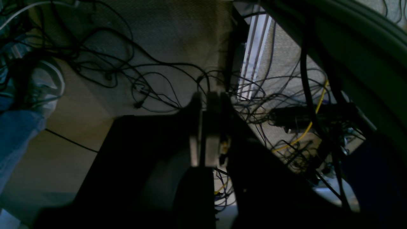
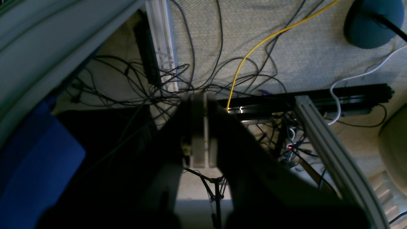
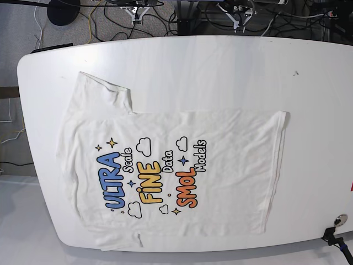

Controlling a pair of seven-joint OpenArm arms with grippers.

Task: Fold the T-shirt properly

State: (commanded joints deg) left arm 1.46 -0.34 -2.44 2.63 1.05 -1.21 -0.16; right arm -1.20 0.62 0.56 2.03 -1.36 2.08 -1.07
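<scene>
The T-shirt [image 3: 220, 160] lies spread flat on the white table [image 3: 220, 72], print side up, with "ULTRA FINE SMOL" facing me. Its hem is to the right, and one sleeve [image 3: 105, 91] points to the upper left. The other sleeve lies at the table's near edge. Neither wrist view shows the shirt. My left gripper [image 1: 205, 127] is shut with nothing in it, out past the table and over the cabled floor. My right gripper [image 2: 200, 127] is also shut and empty, above the floor beside the table's rim.
Tangled cables [image 2: 190, 79] and aluminium frame bars [image 2: 321, 140] cover the carpet behind the table. A person's shoe [image 1: 47, 82] and jeans leg show at the left of the left wrist view. A small black clamp [image 3: 336, 237] sits at the table's near right corner.
</scene>
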